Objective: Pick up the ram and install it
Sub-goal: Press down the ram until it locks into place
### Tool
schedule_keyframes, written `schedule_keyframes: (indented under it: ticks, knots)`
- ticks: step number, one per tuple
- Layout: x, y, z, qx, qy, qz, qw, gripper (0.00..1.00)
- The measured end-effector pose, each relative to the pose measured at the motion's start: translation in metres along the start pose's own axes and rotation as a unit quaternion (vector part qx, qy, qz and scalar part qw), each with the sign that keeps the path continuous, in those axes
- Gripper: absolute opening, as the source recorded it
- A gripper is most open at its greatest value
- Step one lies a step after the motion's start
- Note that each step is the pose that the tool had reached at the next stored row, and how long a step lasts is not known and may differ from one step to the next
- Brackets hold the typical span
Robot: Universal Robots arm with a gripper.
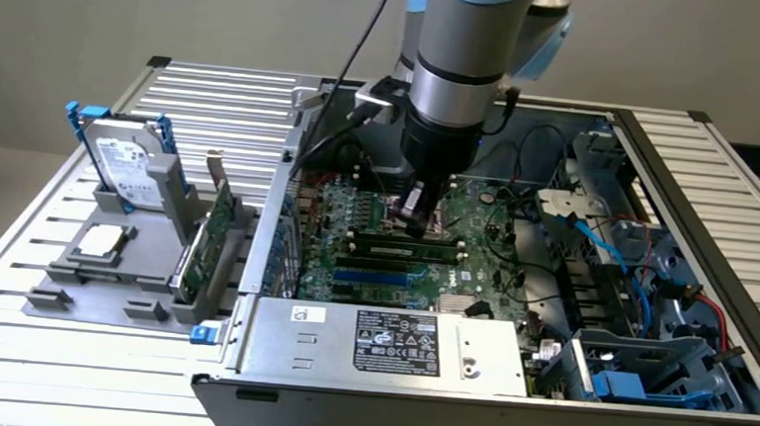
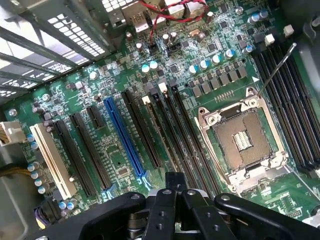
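Observation:
The ram [image 1: 392, 241] is a long, thin dark stick standing on edge in one of the black memory slots on the motherboard [image 1: 482, 274] inside the open computer case. In the wrist view the ram [image 2: 159, 135] runs as a narrow strip between neighbouring slots, up to my fingertips. My gripper [image 1: 415, 225] hangs straight down over the ram's middle, its tips at the stick's top edge. In the wrist view the gripper [image 2: 175, 192] is shut, its black fingers together with nothing between them. Whether the tips press on the ram I cannot tell.
An empty CPU socket [image 2: 242, 137] lies beside the slots, and a blue expansion slot [image 2: 122, 137] on their other side. On the exterior view's left a grey holder carries a hard drive [image 1: 129, 168], a green expansion card [image 1: 213, 237] and a processor [image 1: 101, 241]. Power supply [image 1: 386, 340] and cables [image 1: 615, 257] crowd the case.

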State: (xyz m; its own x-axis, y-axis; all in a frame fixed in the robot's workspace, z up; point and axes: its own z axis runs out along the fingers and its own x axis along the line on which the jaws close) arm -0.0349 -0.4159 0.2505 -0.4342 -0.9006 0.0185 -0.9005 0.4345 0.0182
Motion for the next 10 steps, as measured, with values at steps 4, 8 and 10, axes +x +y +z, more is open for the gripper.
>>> schedule_keyframes:
  ticks: [4, 8, 10]
  knots:
    - [0.0, 0.0, 0.0019, -0.0005, -0.0006, 0.034, 0.9994, 0.11]
    - [0.0, 0.0, 0.0034, -0.0012, -0.0012, 0.07, 0.9976, 0.11]
    - [-0.0001, -0.0001, 0.0038, -0.0015, -0.0014, 0.086, 0.9963, 0.11]
